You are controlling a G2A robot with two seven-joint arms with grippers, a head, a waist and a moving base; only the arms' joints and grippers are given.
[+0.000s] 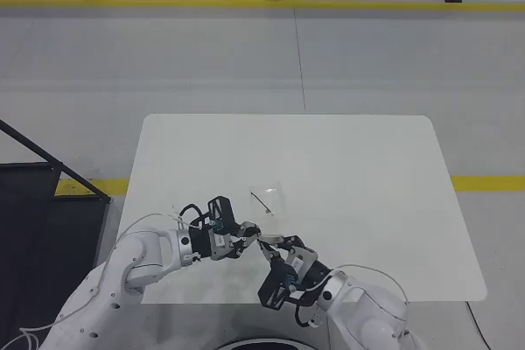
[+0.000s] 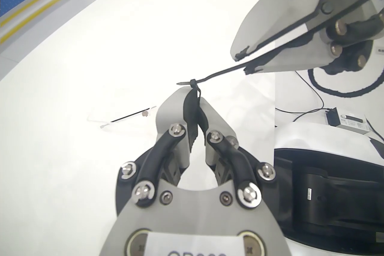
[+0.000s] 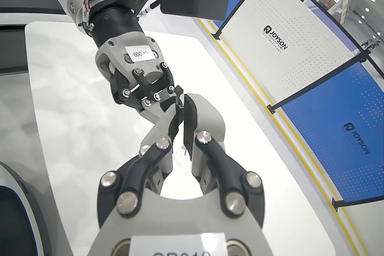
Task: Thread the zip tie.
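A thin black zip tie (image 2: 222,72) hangs in the air between my two grippers, above the white table (image 1: 350,166) near its front edge. My left gripper (image 2: 192,95) is shut on the strap just under the tie's small square head (image 2: 193,82). The pointed tip pokes a short way out through the head. My right gripper (image 2: 244,60) is closing on the strap a short length farther along. In the right wrist view the head (image 3: 179,91) stands just past my right gripper (image 3: 183,108), with the left gripper (image 3: 169,101) close behind it. From above, both grippers meet fingertip to fingertip (image 1: 258,238).
A clear plastic bag (image 1: 267,199) with another black zip tie (image 2: 129,117) in it lies flat on the table just beyond the grippers. Blue and white partition panels (image 3: 300,38) stand past the table's far side.
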